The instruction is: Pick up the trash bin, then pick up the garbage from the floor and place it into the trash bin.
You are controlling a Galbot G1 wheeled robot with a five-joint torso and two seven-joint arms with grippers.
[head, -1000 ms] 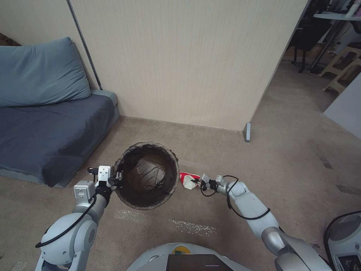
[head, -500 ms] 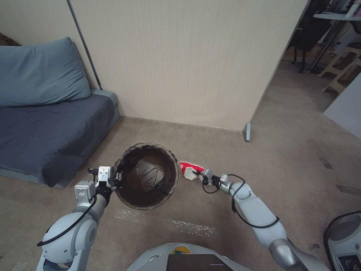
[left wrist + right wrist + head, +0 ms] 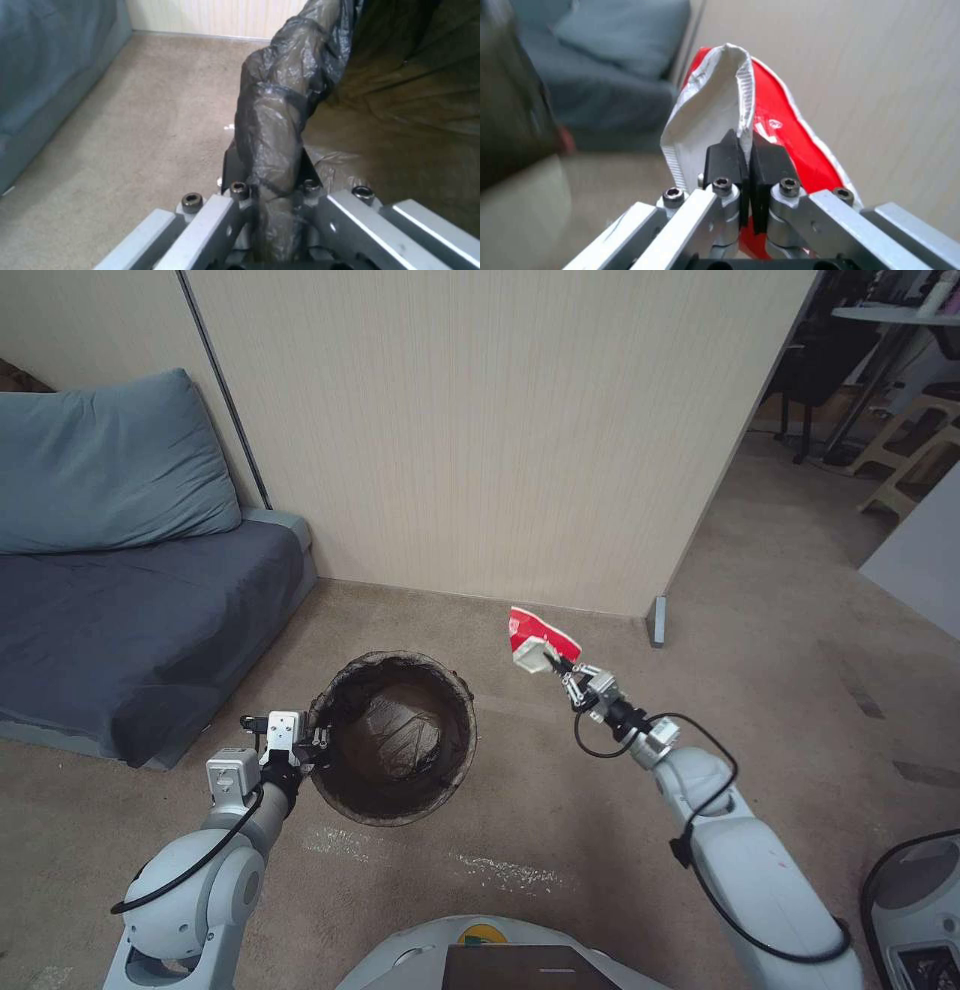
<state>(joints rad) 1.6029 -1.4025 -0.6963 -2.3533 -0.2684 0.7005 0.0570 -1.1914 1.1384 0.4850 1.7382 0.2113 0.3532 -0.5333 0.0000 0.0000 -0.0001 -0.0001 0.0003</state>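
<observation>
The trash bin (image 3: 395, 735), round with a dark bag folded over its rim, stands on the carpet floor (image 3: 560, 810), held at its left rim by my left gripper (image 3: 318, 738). In the left wrist view the left gripper (image 3: 270, 180) is shut on the bag-covered rim (image 3: 280, 112). My right gripper (image 3: 558, 667) is raised to the right of the bin and farther back, shut on a piece of garbage, a crumpled red-and-white carton (image 3: 538, 635). The right wrist view shows the right gripper (image 3: 746, 150) pinching the carton (image 3: 775, 112) at its fold.
A blue-grey sofa (image 3: 130, 620) with a cushion stands at the left. A beige partition wall (image 3: 480, 430) runs behind the bin, ending at a corner post (image 3: 657, 620). Open carpet leads right toward furniture legs (image 3: 900, 450). A pale tape strip (image 3: 510, 873) lies near my base.
My right gripper has lifted the red-and-white carton off the carpet and carried it up and back. The bin and left gripper have barely moved.
</observation>
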